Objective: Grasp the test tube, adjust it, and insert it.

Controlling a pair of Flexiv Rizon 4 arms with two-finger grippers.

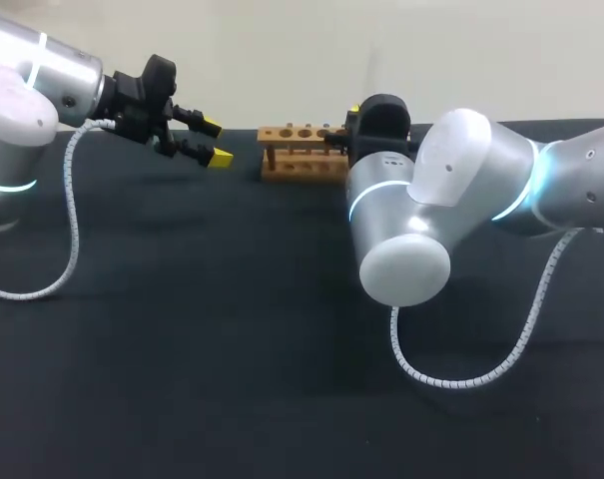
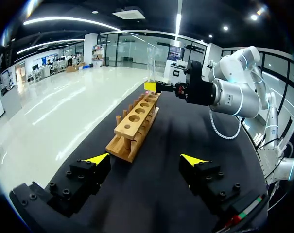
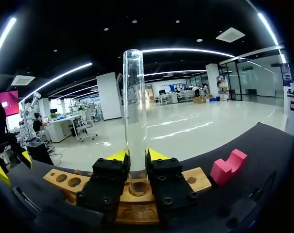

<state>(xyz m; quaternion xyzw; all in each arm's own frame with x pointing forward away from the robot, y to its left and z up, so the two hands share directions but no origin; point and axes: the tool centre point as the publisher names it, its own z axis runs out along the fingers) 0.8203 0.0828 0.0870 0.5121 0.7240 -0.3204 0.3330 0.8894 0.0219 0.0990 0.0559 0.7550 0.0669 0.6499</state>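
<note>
Clamping the clear glass test tube (image 3: 133, 107) upright between its fingers, the right gripper (image 3: 136, 158) holds it over a hole near the right end of the light wooden rack (image 1: 302, 150), while the left gripper (image 1: 217, 143) hovers open, left of the rack

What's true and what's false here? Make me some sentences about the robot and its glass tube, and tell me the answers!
1. The right gripper holds the test tube upright above the wooden rack. True.
2. The left gripper is open. True.
3. The left gripper is touching the wooden rack. False: it hangs apart from the rack, off to one side.
4. Something pink sits on top of the rack. False: the pink block lies beside it, on the table.
5. Every hole in the rack has a tube in it. False: the holes that show are empty.
</note>
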